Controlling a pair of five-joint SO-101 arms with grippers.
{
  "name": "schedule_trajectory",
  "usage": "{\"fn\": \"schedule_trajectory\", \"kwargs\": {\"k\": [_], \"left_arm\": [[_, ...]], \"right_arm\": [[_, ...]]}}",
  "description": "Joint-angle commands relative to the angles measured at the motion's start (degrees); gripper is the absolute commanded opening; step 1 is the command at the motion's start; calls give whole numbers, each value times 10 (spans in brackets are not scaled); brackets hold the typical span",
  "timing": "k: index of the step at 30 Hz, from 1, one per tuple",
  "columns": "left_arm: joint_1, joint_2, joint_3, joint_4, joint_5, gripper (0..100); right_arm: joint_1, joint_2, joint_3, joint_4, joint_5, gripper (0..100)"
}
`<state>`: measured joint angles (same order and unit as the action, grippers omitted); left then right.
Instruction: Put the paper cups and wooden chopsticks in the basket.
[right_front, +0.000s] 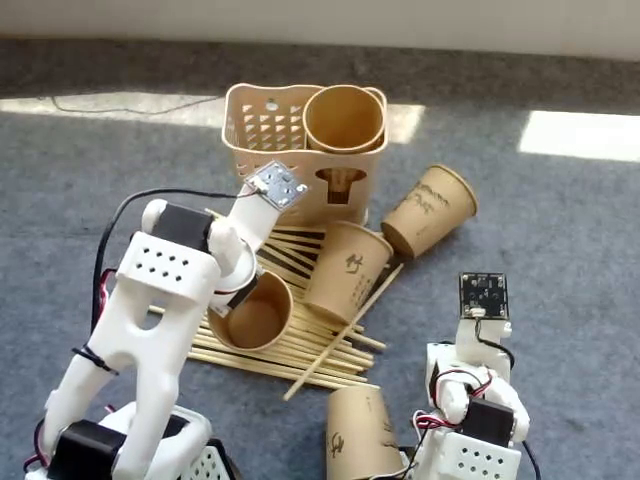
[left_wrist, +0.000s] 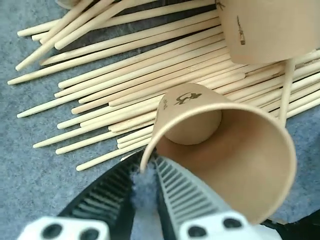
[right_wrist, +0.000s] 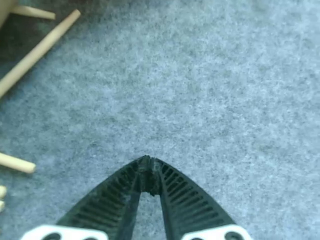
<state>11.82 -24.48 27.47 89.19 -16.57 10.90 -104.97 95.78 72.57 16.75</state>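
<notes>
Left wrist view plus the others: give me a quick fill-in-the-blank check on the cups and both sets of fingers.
The left gripper has its fingers clamped on the ____ of a paper cup over the wooden chopsticks.
The right gripper has its fingers ____ above bare carpet.
A second cup stands ____ the basket.
Missing words: rim; shut; inside.
</notes>
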Motion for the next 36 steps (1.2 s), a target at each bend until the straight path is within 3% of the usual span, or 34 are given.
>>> {"fn": "schedule_trajectory", "kwargs": {"k": [1,7,21,28,36], "left_arm": [[36,-17,-65,39,39,6],[81,-14,-200,106,91,6],[177,-11,-495,104,180,6],[180,-11,-522,23,228,6],[176,-7,-521,-81,228,6]], "right_arm": [[7,-3,74,-8,7,5],[7,-3,74,-8,7,5],[7,-3,74,-8,7,5],[7,-3,74,-8,7,5],[7,-3,74,-8,7,5]]}}
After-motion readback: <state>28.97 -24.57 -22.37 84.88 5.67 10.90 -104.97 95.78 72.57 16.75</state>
